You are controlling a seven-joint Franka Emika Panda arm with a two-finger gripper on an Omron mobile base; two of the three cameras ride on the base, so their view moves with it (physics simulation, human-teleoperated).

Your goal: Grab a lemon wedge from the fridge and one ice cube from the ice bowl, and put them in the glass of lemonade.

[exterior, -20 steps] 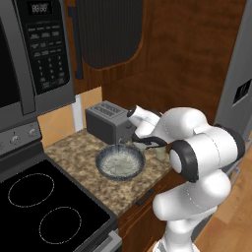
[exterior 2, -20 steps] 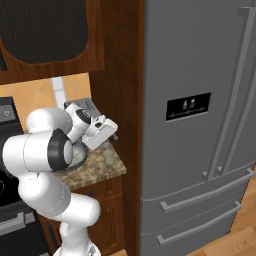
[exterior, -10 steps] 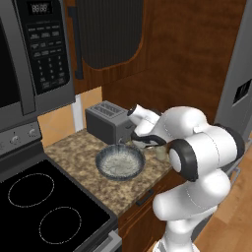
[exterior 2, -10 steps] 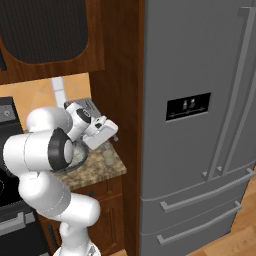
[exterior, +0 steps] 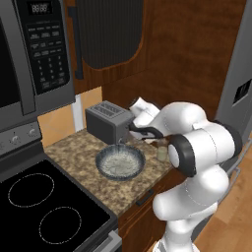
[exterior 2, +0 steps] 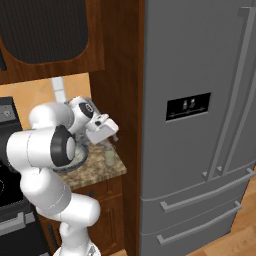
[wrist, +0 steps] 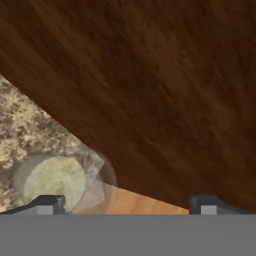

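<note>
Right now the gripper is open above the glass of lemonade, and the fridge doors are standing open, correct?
Not quite. The fridge doors are shut, as the right base view shows. The rest holds: in the hand view the gripper is open, with the glass of lemonade below it on the granite counter.
</note>
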